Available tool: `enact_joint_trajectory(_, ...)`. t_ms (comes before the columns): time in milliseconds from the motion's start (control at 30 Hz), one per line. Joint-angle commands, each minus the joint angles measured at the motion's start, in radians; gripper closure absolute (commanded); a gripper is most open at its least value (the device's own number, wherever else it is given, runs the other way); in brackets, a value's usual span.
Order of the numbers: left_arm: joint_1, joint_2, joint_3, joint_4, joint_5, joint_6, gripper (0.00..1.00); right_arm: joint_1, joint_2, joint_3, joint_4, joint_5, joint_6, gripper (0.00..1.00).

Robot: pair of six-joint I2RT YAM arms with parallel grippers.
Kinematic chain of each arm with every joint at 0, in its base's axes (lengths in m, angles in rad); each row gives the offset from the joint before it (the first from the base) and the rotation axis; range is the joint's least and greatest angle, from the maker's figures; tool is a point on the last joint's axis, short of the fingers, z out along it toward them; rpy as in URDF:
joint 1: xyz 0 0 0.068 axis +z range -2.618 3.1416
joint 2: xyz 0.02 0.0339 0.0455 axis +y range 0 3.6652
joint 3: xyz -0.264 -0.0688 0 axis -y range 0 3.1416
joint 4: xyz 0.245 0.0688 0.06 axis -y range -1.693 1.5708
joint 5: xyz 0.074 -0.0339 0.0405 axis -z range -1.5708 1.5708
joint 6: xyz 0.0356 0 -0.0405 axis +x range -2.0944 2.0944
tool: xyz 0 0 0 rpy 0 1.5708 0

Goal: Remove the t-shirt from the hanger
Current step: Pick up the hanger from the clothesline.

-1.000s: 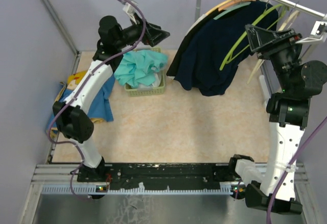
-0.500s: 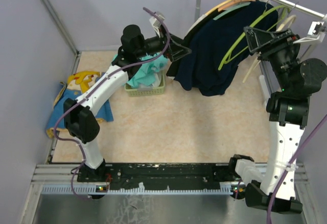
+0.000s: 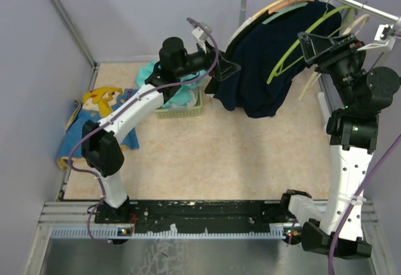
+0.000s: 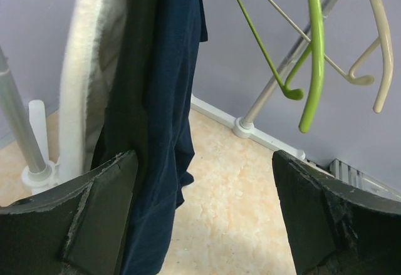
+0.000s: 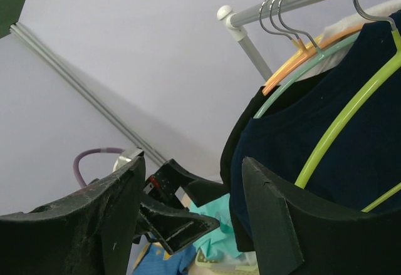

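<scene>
Each arm is built from white links joined by rounded black joint housings, the left arm (image 3: 135, 107) and the right arm (image 3: 346, 178) alike. A purple cable (image 3: 216, 49) is looped along the left arm, and a second purple cable (image 3: 378, 170) is run beside the right arm. A small green light (image 3: 355, 129) is lit on a black joint of the right arm. The left gripper (image 4: 205, 222) and the right gripper (image 5: 191, 209) are fitted with broad matt black fingers (image 4: 100, 218), scuffed pale along their edges. Both bases are bolted to a black plate (image 3: 207, 211).
</scene>
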Motion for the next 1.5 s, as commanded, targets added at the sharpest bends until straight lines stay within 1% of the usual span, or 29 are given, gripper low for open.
enact_joint_trajectory(0,-0.024,0.032,0.065,-0.031,-0.058,0.050,0.07,-0.006,-0.011,0.040,0.029,-0.010,-0.015,0.36)
enact_joint_trajectory(200,-0.051,0.030,0.069,-0.050,-0.167,0.090,0.08,-0.006,-0.009,0.039,0.036,-0.014,-0.013,0.37)
enact_joint_trajectory(300,-0.069,0.006,0.049,-0.044,-0.176,0.101,0.10,-0.006,-0.008,0.039,0.043,-0.014,-0.016,0.37)
enact_joint_trajectory(400,-0.092,-0.043,-0.030,0.021,-0.169,0.106,0.10,-0.006,-0.001,0.040,0.058,-0.018,-0.006,0.37)
enact_joint_trajectory(467,-0.103,-0.057,-0.038,0.023,-0.162,0.111,0.10,-0.006,0.012,0.047,0.067,-0.032,0.010,0.41)
enact_joint_trajectory(500,-0.109,-0.055,-0.033,0.012,-0.161,0.113,0.10,-0.005,0.028,0.052,0.072,-0.042,0.026,0.43)
enact_joint_trajectory(667,-0.130,-0.053,-0.042,-0.008,-0.152,0.110,0.12,-0.006,0.100,0.089,0.138,-0.118,0.121,0.47)
enact_joint_trajectory(867,-0.166,-0.111,-0.115,0.034,-0.179,0.094,0.12,-0.006,0.186,0.162,0.150,-0.156,0.174,0.48)
enact_joint_trajectory(1067,-0.196,-0.136,-0.137,0.033,-0.191,0.092,0.12,-0.002,0.275,0.164,0.192,-0.194,0.258,0.48)
enact_joint_trajectory(1467,-0.216,-0.133,-0.135,0.031,-0.195,0.097,0.12,0.077,0.382,0.195,0.112,-0.144,0.181,0.48)
